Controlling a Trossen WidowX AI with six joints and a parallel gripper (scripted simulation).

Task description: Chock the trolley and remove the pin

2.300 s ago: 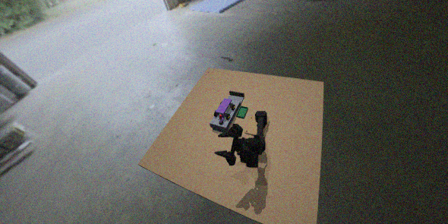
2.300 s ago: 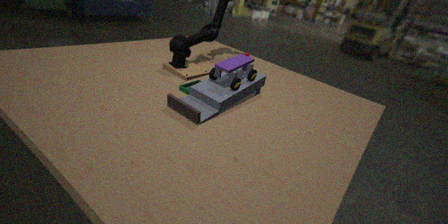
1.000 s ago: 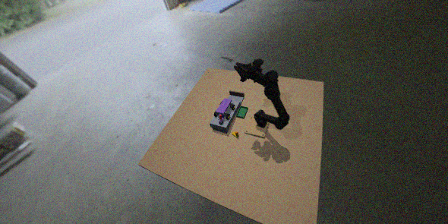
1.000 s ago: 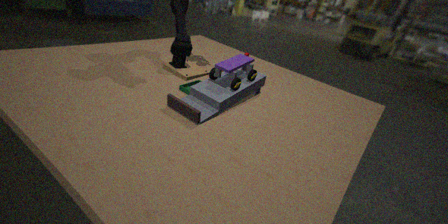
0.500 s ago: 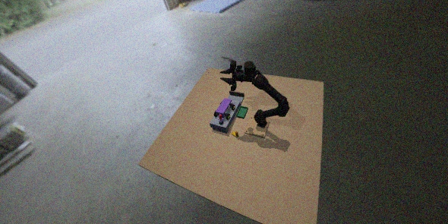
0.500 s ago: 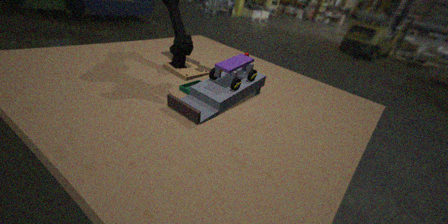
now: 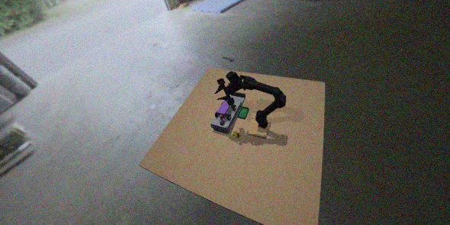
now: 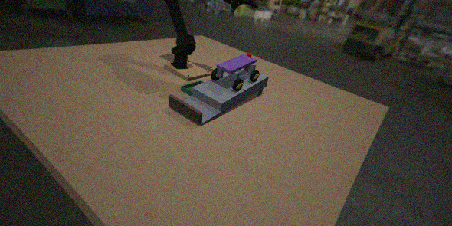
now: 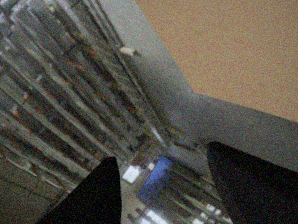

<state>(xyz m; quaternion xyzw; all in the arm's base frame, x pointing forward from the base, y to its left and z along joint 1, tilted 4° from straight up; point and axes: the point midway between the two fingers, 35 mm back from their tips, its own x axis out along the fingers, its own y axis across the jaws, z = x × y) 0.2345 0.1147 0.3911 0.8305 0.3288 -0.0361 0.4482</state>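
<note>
The purple-topped trolley [image 7: 223, 107] [image 8: 235, 63] stands on the grey ramp [image 7: 229, 121] [image 8: 222, 96]. The red-headed stop pin [image 7: 221, 117] [image 8: 249, 54] sits at the trolley's uphill end. The yellow chock [image 7: 236, 134] lies on the board beside the ramp's high end, apart from the wheels; I cannot see it in the exterior view. The green tray [image 7: 243, 113] [image 8: 188, 87] lies between the ramp and the arm's base. My gripper [image 7: 221, 86] [image 9: 162, 159] hangs high in the air, pointing away from the board. Its fingers stand partly apart with nothing between them.
The arm's base [image 7: 261, 122] [image 8: 180, 61] stands on a small wooden plate right of the ramp. Everything rests on a tan board [image 7: 248, 174] [image 8: 115, 144] on dark ground. The ramp's low end has a raised lip [image 8: 185, 109].
</note>
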